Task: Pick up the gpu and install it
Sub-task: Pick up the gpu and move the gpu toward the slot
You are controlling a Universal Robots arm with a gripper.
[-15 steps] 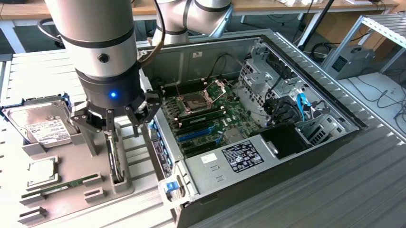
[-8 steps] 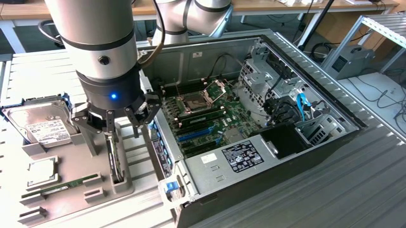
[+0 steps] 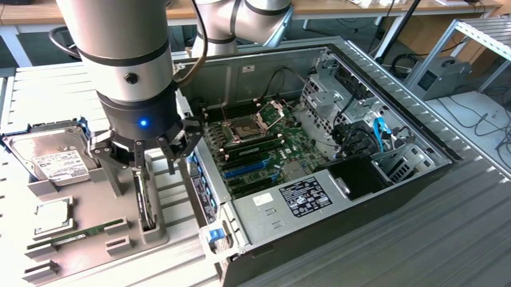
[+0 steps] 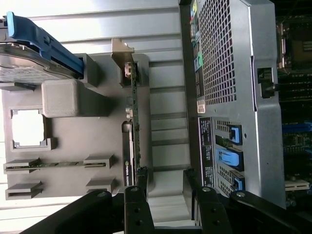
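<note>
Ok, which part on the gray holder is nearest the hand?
The gpu, the green card standing on edge just below the open hand; the hard drive and RAM stick sit farther off.

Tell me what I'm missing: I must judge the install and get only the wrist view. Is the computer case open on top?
Observer: Yes. The grey metal computer case lies on its side with its panel off, and the green motherboard faces up.
Operator: Are the expansion slots free?
Observer: The long blue slots show no card standing in them.
Operator: How does the arm stand?
Observer: The grey arm stands nearly upright over the grey holder at the exterior view's left of the case. Its black hand, open, points down at the thin green gpu card, which stands on edge there.
</note>
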